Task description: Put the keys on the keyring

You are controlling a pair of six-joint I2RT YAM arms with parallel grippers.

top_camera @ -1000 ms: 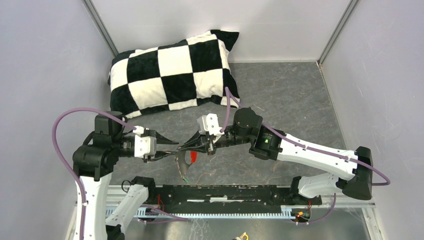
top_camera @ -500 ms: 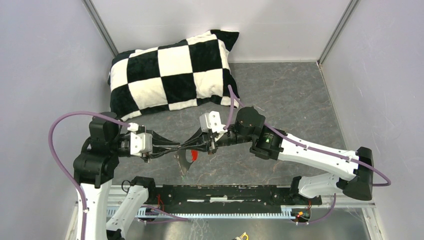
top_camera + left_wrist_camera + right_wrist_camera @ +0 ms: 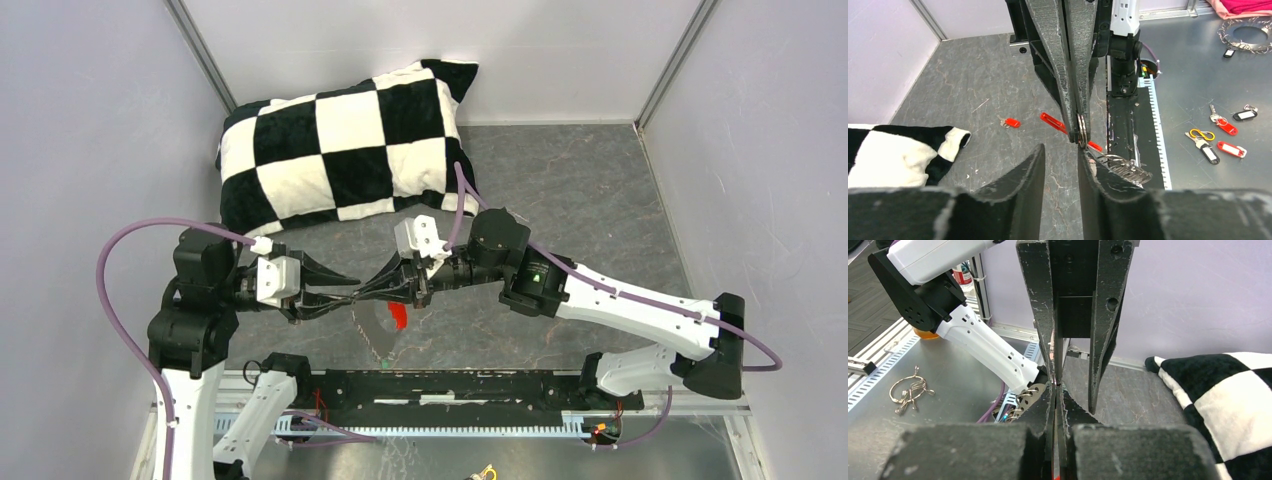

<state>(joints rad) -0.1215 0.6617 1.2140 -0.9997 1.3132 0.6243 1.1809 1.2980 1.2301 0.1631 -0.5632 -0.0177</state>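
Keyring (image 3: 1081, 130) pinched by right gripper (image 3: 1056, 386); left gripper (image 3: 1061, 151) stands parted

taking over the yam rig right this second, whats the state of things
Right gripper: shut on the keyring, pinching its metal ring up off the table; the red fob shows just behind the ring.
Left gripper: open, tips right up at the ring, nothing between the jaws.
Red-headed key: lying loose on the table, not on the ring.
Green-headed key: cannot make it out in any view.
Done: keyring held up for threading.
Left: fetch the red-headed key and thread it on; find the green one and check it.
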